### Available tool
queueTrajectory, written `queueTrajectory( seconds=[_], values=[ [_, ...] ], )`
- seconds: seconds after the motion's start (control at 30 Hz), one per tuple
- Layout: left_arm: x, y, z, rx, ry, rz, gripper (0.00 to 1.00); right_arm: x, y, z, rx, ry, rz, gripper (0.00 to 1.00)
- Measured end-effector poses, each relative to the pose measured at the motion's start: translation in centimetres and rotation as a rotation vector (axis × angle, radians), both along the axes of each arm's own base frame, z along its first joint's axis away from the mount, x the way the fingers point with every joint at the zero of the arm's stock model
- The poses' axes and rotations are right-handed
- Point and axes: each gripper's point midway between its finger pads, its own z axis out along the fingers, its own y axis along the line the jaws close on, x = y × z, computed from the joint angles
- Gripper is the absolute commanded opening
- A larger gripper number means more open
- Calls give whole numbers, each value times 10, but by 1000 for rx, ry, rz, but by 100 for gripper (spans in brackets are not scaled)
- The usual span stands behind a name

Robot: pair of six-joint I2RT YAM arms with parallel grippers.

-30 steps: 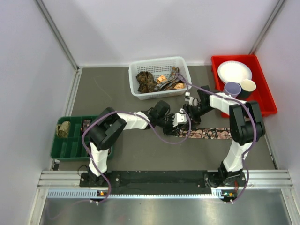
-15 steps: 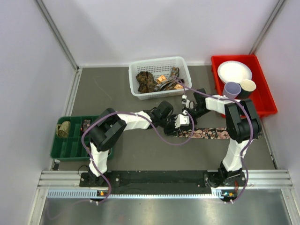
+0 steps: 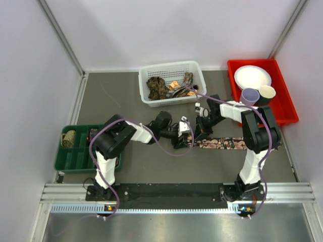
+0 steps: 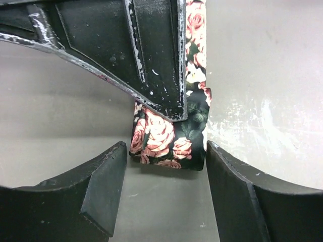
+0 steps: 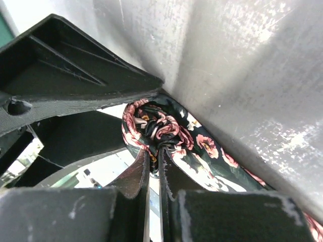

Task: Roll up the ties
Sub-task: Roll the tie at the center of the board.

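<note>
A dark tie with pink roses (image 3: 224, 143) lies flat on the grey table, its left end wound into a small coil (image 4: 169, 143). My right gripper (image 3: 200, 132) comes down onto that coil from behind and is shut on its core (image 5: 156, 128), the fingertips (image 5: 166, 176) pinched together on the fabric. My left gripper (image 3: 185, 137) straddles the coil, open. In the left wrist view its fingers (image 4: 103, 184) flank the coil without touching it. More ties (image 3: 169, 86) lie heaped in the white basket (image 3: 149, 98).
A green tray (image 3: 75, 159) at the left holds a rolled tie (image 3: 68, 138). A red bin (image 3: 285, 108) at the back right carries a white plate (image 3: 252, 76) and two cups (image 3: 257, 95). Purple cables loop over both arms.
My left gripper has opened but still straddles the coil. My right gripper closed on the coil's core and has stayed shut there.
</note>
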Motion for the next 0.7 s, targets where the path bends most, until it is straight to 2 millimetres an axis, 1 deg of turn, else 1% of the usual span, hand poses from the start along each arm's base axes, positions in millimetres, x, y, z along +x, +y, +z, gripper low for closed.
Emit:
queueTrajectory(
  seconds=[0.07, 0.17, 0.23, 0.27, 0.3, 0.33, 0.37, 0.4, 0.43, 0.47, 0.5, 0.53, 0.6, 0.63, 0.7],
  values=[
    [-1, -2, 0, -59, 3, -9, 68, 0, -1, 0, -32, -4, 8, 0],
    [0, -12, 1, -134, 11, -20, 66, 0, -1, -2, -80, -18, 27, 0],
    [0, -16, 1, -170, 13, -27, 60, 0, -2, -2, -106, -31, 36, 0],
    [0, -18, 1, -187, 15, -28, 54, 0, -2, -2, -120, -37, 39, 0],
    [0, -20, 1, -204, 16, -35, 48, 0, -3, -3, -134, -44, 41, 0],
    [-1, -22, 0, -217, 18, -41, 39, 0, -5, -3, -146, -48, 42, 0],
    [-3, -22, 0, -225, 23, -45, 36, 0, -5, -4, -152, -51, 43, 0],
    [-3, -22, 0, -228, 21, -46, 30, 1, -5, -4, -155, -53, 43, 0],
    [-3, -21, -1, -223, 22, -43, 28, 1, -5, -3, -157, -55, 42, 0],
    [-2, -20, -1, -213, 14, -43, 26, 2, -5, -3, -156, -55, 42, 2],
    [-1, -20, -1, -200, 8, -39, 26, 1, -5, -3, -155, -55, 44, 8],
    [-1, -20, -1, -175, 4, -33, 25, 1, -5, -2, -154, -53, 45, 21],
    [1, -19, 0, -109, -7, -20, 22, 3, -4, -1, -150, -60, 54, 35],
    [2, -17, 0, -67, -7, -16, 19, 3, -5, -1, -149, -67, 59, 44],
    [5, -14, 0, -5, -12, -10, 18, 6, -7, -1, -143, -76, 57, 51]
  ],
)
